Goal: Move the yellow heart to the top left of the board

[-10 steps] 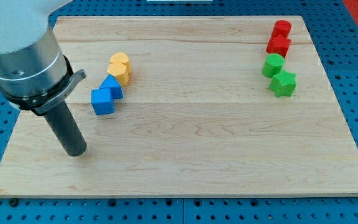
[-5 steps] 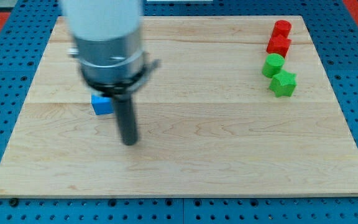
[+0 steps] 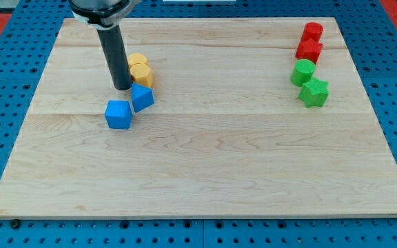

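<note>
Two yellow blocks sit touching at the board's upper left: one (image 3: 136, 60) behind, partly hidden by the rod, and one (image 3: 141, 73) in front. I cannot tell which is the heart. My tip (image 3: 123, 87) rests on the board just left of the front yellow block and above the two blue blocks. A blue block (image 3: 142, 97) lies right below the yellow pair. A blue cube (image 3: 118, 114) lies below my tip.
At the board's upper right stand two red blocks (image 3: 312, 32) (image 3: 309, 49), with a green cylinder (image 3: 302, 71) and a green star-like block (image 3: 314, 91) below them. The wooden board (image 3: 205, 172) lies on a blue pegboard.
My tip has moved up the view, from the board's middle left to beside the yellow blocks. The blue blocks have shifted slightly to the right.
</note>
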`<state>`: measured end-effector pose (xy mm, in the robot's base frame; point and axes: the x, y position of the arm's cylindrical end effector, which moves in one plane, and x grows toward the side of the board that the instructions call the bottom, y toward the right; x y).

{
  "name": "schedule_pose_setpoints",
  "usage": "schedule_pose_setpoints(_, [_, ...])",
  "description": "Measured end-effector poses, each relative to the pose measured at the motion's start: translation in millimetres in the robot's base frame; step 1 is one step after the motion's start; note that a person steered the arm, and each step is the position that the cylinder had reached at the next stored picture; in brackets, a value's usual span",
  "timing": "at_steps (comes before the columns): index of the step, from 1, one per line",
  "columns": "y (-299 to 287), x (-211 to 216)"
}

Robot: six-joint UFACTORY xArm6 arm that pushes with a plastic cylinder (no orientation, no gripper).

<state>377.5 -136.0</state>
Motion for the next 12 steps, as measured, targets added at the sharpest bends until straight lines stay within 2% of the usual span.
schedule_pose_setpoints(2, [18.8,-38.5])
schedule_pose_setpoints(4, [74.7,-59.0])
schedule_pose_setpoints(5, [48.1,-87.2])
schedule_pose_setpoints(6, [-39.2,-97.8])
schedule_pose_setpoints(7, [-48.2,-49.1])
schedule_pose_setpoints(8, [-105.0,-57.1])
schedule_pose_setpoints(9, [-64.7,-77.9])
schedule_pose_setpoints(10, [-52.0,-80.0])
schedule_pose_setpoints(11, [-54.0,-105.0])
schedule_pose_setpoints(12, [-55.0,-106.9])
